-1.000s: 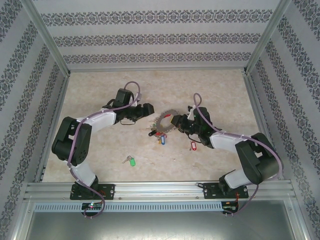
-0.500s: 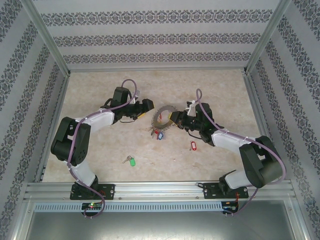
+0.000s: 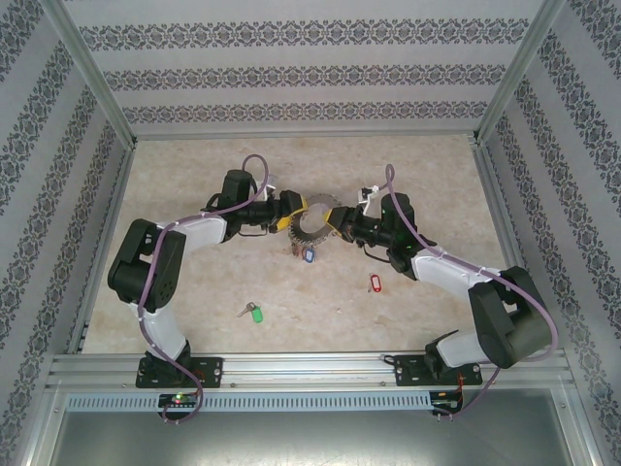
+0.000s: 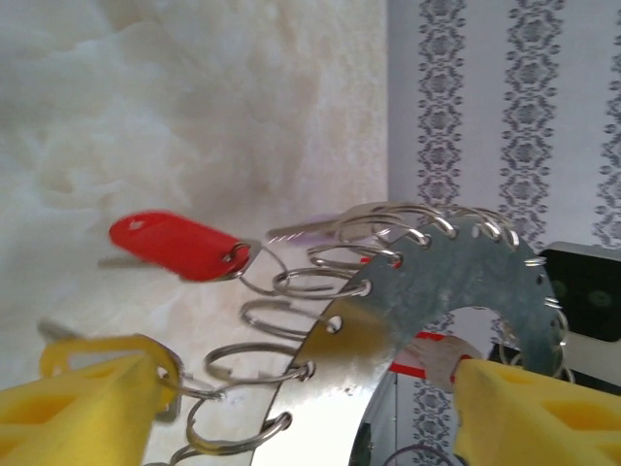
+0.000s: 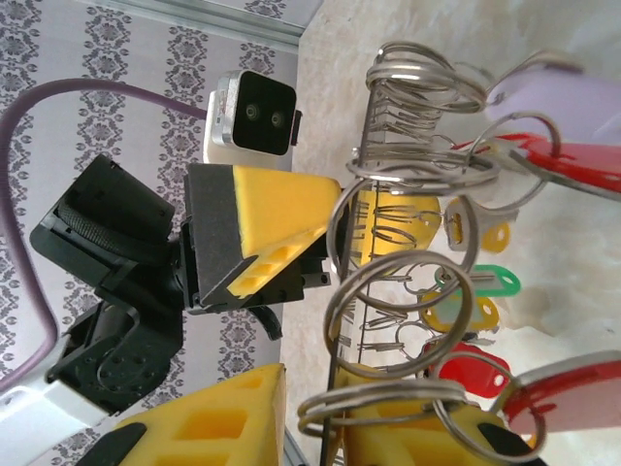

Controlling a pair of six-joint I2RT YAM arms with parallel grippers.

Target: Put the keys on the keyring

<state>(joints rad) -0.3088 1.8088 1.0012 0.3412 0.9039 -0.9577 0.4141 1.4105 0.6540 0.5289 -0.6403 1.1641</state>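
The right gripper (image 3: 339,226) is clamped on the large grey metal keyring (image 3: 312,224) at mid-table. The left gripper (image 3: 289,212) has its jaws apart around the ring's left edge. The green-tagged silver key (image 3: 254,312) and the red-tagged silver key (image 3: 374,282) lie nearer.

A pale marbled bench (image 3: 320,325) sits boxed by walls (image 3: 310,58) papered in grey floral stripes, framed with aluminium rails (image 3: 310,367).

- Left arm (image 3: 184,233) bends in from the lower left to frame centre; left pincer (image 3: 293,211) gapes wide.
- Right arm (image 3: 456,277) bends in from the lower right; right pincer (image 3: 339,225) is clamped narrow, facing the left.
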